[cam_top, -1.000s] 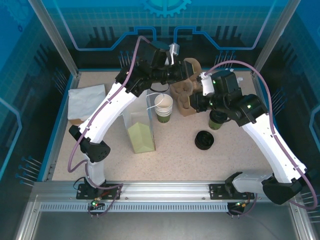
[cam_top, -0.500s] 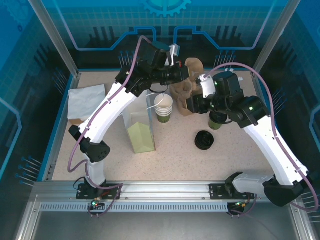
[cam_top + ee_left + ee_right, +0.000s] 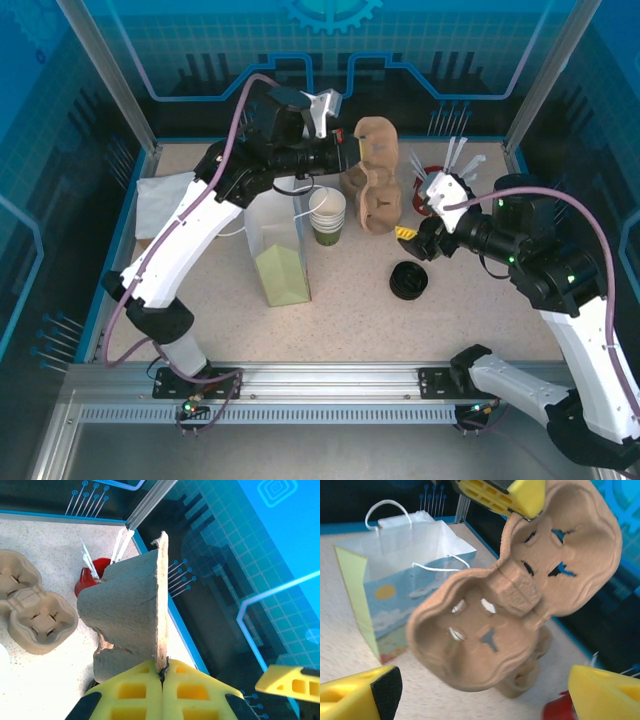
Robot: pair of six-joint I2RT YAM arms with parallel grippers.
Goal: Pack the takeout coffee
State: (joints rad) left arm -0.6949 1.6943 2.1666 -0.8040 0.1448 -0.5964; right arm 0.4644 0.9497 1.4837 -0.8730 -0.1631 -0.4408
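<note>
1. Left gripper (image 3: 350,148) (image 3: 162,672): fingers pressed together on the thin edge of a cardboard carrier (image 3: 378,140) (image 3: 130,610) (image 3: 520,595). The carrier hangs raised and on edge at upper centre of the top view, above the carrier stack (image 3: 375,205) (image 3: 35,610) resting on the worktop (image 3: 350,310).
2. Right gripper (image 3: 412,222) (image 3: 482,680): fingers spread wide apart, nothing between them. It sits right of centre and faces the raised carrier and the bag (image 3: 278,250) (image 3: 395,590).
3. Coffee: location cannot be told. The right wrist covers the worktop just behind the lids (image 3: 408,280).
4. Bag: upright, mouth open, left of centre.
5. Cups (image 3: 327,212): a lidless stack just right of the bag and just left of the carrier stack.
6. Lids: a black stack below and right of the cups, standing apart.
7. Red cup (image 3: 437,172) (image 3: 90,577): holds white sticks, at the upper right, near the back edge.
</note>
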